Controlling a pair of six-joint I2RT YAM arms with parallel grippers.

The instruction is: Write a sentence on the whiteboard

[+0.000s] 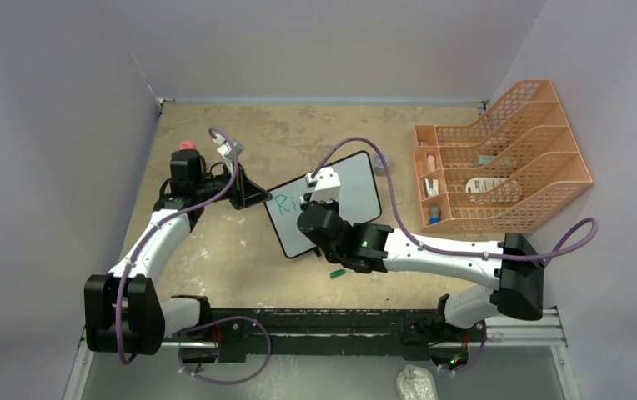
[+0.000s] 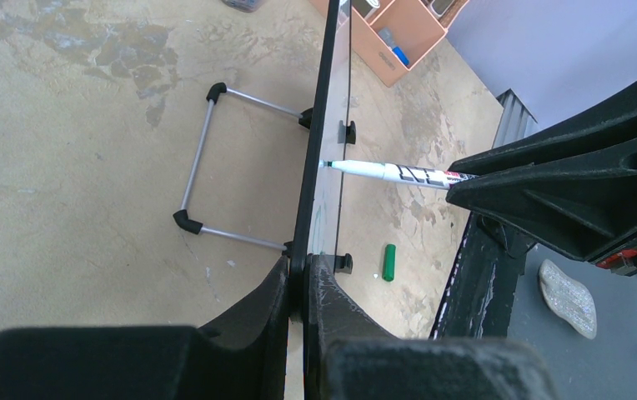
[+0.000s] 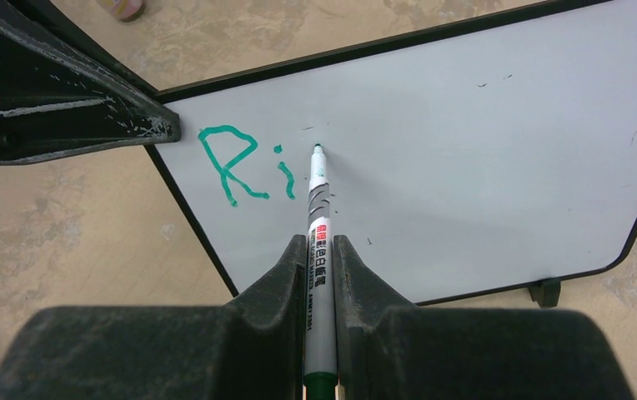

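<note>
Right gripper (image 3: 321, 250): jaws clamped on the marker (image 3: 318, 204), with the barrel running straight out between the fingers. The tip sits at the whiteboard (image 3: 482, 158) face, just right of the written letters. The left wrist view agrees: the tip meets the board surface.

Left gripper (image 2: 298, 275): jaws pinched on the board's frame edge, steadying it. The board stands tilted on its wire stand (image 2: 203, 158) mid-table, between the two arms.

Progress: the sentence (image 3: 240, 167) reads "Ri" only, a capital R plus a dotted i in green-teal, at the end of the board nearest the left gripper. The rest of the face is blank apart from a few faint specks. My read is that this is early: two letters down, nearly the whole sentence left. Tip placement suggests the third letter comes next, on the same line.

The green cap (image 1: 337, 272) lies on the table (image 1: 232, 267) just in front of the board, near the right arm's wrist. The orange file rack (image 1: 499, 167) is at far right, well apart, and not involved.
</note>
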